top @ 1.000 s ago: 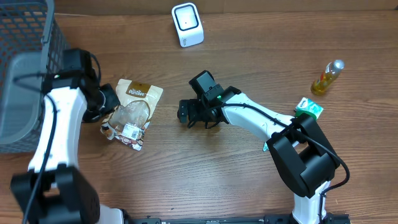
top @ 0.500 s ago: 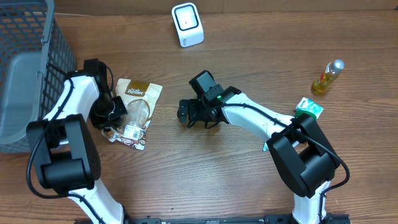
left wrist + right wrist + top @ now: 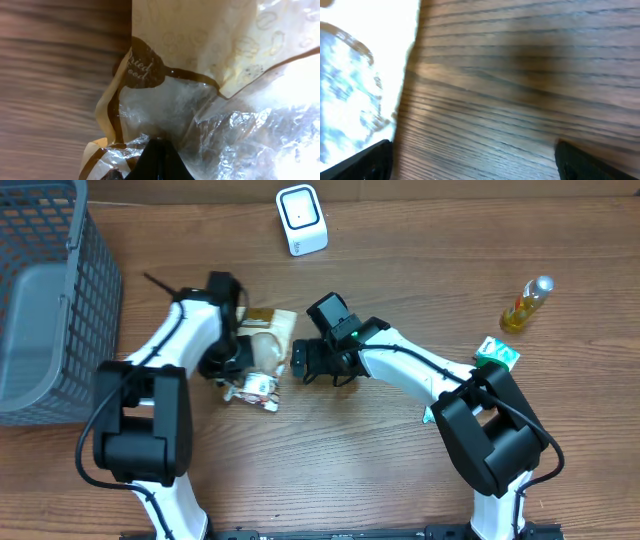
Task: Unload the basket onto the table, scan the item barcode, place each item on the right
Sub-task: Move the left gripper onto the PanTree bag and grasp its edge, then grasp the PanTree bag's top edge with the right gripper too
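scanner (image 3: 301, 220) beyond snack bag (image 3: 266, 343), right gripper (image 3: 298, 363) alongside

The snack bag (image 3: 210, 60) is partly matt beige material that looks like paper, and partly clear plastic film, glossy and much wrinkled. The table (image 3: 520, 90) is wood with a fine straight grain and a soft sheen. The barcode scanner (image 3: 301, 220) is smooth white plastic. The basket (image 3: 100, 300) is matt grey plastic mesh.
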Robot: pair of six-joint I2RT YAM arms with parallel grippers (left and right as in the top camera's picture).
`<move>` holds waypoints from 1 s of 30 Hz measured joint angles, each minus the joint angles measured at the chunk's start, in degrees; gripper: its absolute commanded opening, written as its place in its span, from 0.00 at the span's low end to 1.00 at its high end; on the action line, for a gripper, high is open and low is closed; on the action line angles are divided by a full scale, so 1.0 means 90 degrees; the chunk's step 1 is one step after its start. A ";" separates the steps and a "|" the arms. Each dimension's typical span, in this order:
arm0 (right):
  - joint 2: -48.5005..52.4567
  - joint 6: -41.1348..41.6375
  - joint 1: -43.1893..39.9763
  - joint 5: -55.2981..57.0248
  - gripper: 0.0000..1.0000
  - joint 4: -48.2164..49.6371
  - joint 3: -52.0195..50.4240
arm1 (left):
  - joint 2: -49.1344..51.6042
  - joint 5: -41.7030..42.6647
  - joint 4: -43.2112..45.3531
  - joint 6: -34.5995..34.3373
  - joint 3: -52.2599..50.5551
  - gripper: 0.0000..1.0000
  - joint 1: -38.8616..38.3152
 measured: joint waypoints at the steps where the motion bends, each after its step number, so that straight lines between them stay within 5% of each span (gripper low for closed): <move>1: -0.0002 0.0015 -0.0083 -0.0083 1.00 -0.0041 0.0007 | 0.0000 0.0000 0.0010 0.0002 0.0000 0.04 -0.0121; 18: -0.0019 -0.0175 -0.1236 -0.1967 1.00 0.0015 -0.0170 | 0.0000 0.0010 0.0002 0.0010 0.0000 0.04 -0.0894; 30: -0.0061 -0.0189 -0.1236 -0.2387 1.00 0.0719 -0.0483 | 0.0015 0.0529 -0.0061 0.1180 0.0000 0.05 -0.1394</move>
